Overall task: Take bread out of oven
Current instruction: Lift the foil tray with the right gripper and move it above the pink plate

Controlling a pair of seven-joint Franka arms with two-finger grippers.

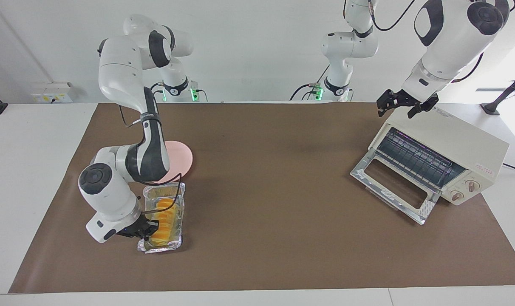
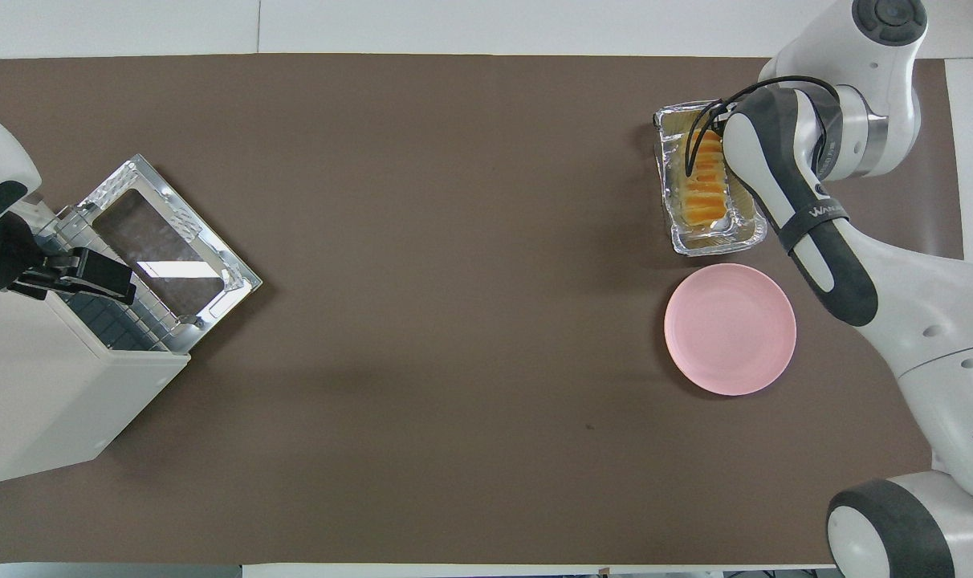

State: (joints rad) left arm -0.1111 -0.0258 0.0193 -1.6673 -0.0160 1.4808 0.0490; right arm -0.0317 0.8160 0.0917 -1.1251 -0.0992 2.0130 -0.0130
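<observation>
Facing view: bread [image 1: 166, 217] lies in foil tray [image 1: 164, 219], toward the right arm's end, well apart from oven [image 1: 436, 159] with door dropped. Right gripper [image 1: 145, 229] at the loaf; grip state cannot be told. Left gripper [image 1: 404, 103] spread over oven top. Pink plate [image 1: 179, 158] nearer the robots. Risk: tray dragged along.

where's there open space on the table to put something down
The broad brown mat between the oven's dropped door and the pink plate lies bare. It is crowded at the right arm's end: right hand, foil tray with bread, plate.
</observation>
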